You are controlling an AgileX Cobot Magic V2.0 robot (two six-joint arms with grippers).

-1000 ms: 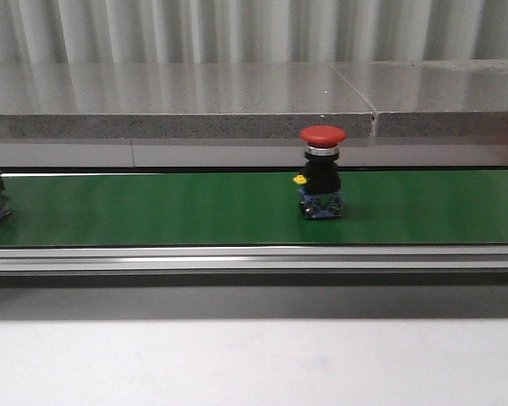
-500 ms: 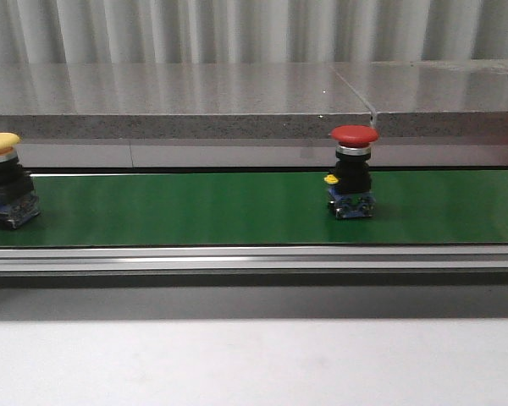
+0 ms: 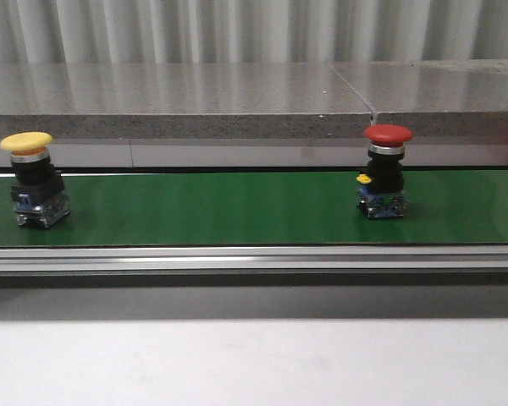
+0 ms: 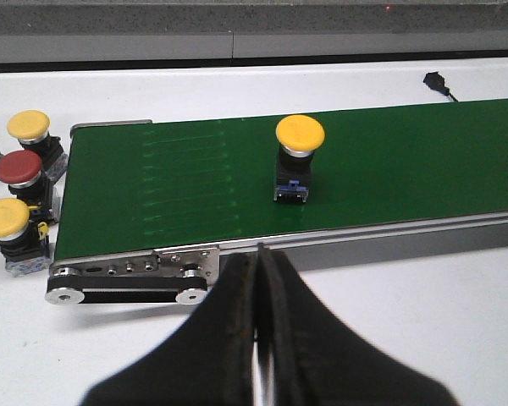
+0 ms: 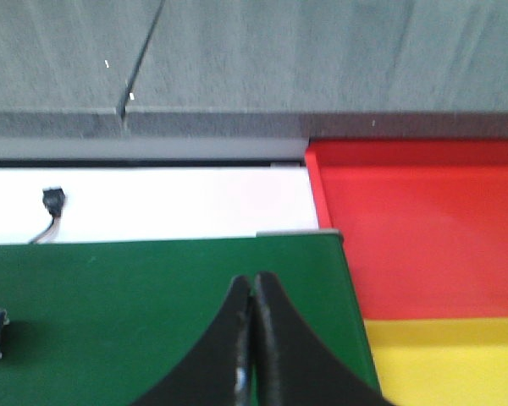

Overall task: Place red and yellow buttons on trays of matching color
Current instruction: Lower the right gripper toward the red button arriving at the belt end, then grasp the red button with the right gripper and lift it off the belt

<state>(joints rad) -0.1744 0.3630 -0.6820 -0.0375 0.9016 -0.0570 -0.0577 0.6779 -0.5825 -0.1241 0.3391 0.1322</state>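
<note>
Where the front view looks across the green belt (image 3: 237, 211), a yellow button (image 3: 35, 180) stands upright near its left end and a red button (image 3: 384, 172) right of centre, well apart, with bare belt between them and neither arm in sight.

Left wrist view: the left gripper (image 4: 258, 279) has its jaws pressed together on nothing, hanging over the white table (image 4: 406, 321) just off the belt's metal rail; three spare buttons (image 4: 17, 190) cluster beyond the belt's end.

Right wrist view: the right gripper (image 5: 252, 296), likewise clenched and empty, sits above the belt's end, beside the red tray (image 5: 423, 228) and the yellow tray (image 5: 457, 364), which adjoin.

No readable writing shows in any view.
</note>
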